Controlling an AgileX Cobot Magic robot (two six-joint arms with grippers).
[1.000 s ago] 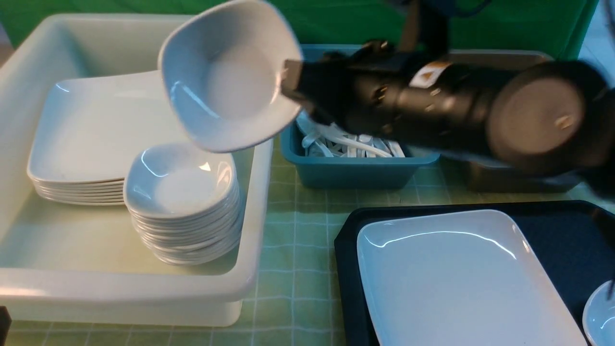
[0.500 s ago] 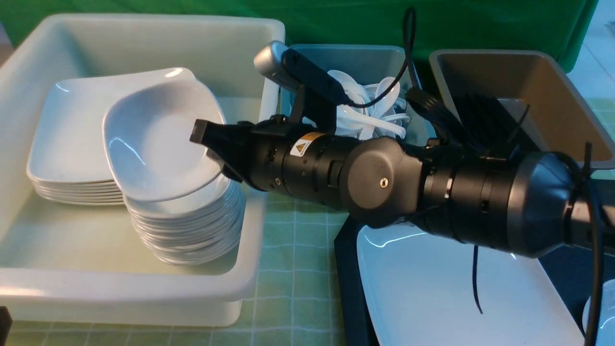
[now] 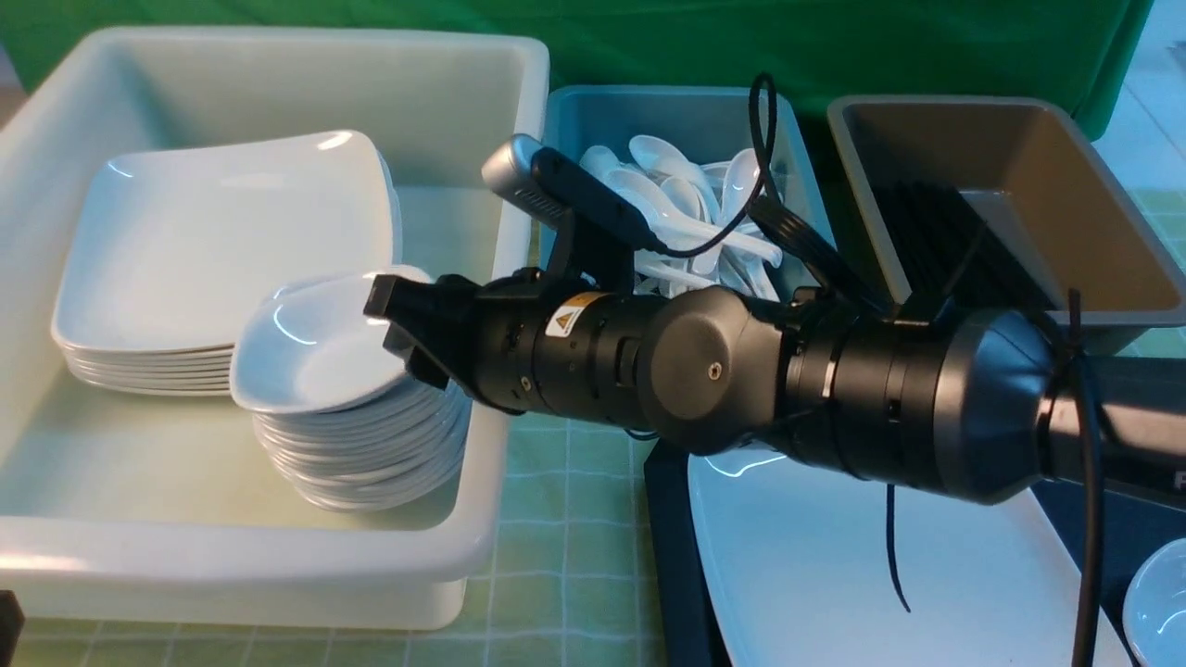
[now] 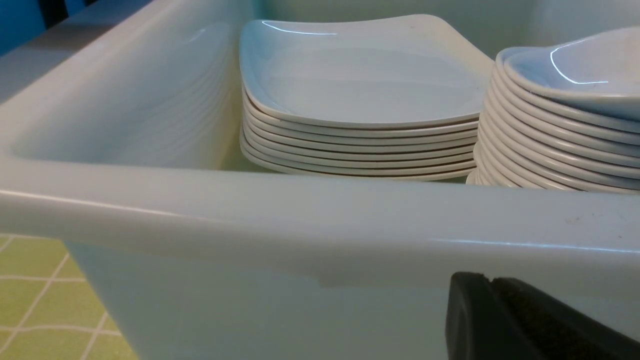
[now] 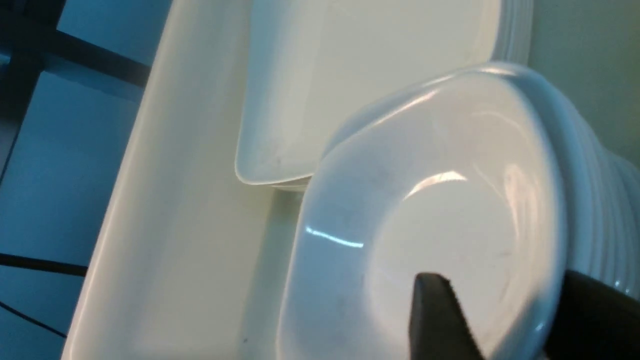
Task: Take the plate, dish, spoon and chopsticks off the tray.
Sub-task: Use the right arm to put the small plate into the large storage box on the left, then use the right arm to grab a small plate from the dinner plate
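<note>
The dish (image 3: 310, 347), a small white squarish bowl, rests on top of the bowl stack inside the white bin; it also fills the right wrist view (image 5: 440, 225). My right gripper (image 3: 394, 329) reaches over the bin's wall and stands open astride the dish's near rim (image 5: 500, 285), one finger inside the bowl, one outside. The large white plate (image 3: 815, 565) lies on the black tray (image 3: 672, 519), partly behind the right arm. A small white rounded piece (image 3: 1158, 602) sits at the tray's right edge; I cannot tell whether it is the spoon. The chopsticks are in the brown bin. My left gripper (image 4: 490, 280) is shut, empty, low outside the bin's wall.
The white bin (image 3: 278, 565) holds a stack of large plates (image 3: 222, 241) and a tall stack of bowls (image 3: 371, 454). Behind stand a blue bin (image 3: 686, 120) of white spoons and a brown bin (image 3: 1010, 167) with black sticks inside. A green checked cloth covers the table.
The right arm carried the dish from high over the bin down onto the bowl stack, where it now lies level. The right jaws have parted from the rim.
</note>
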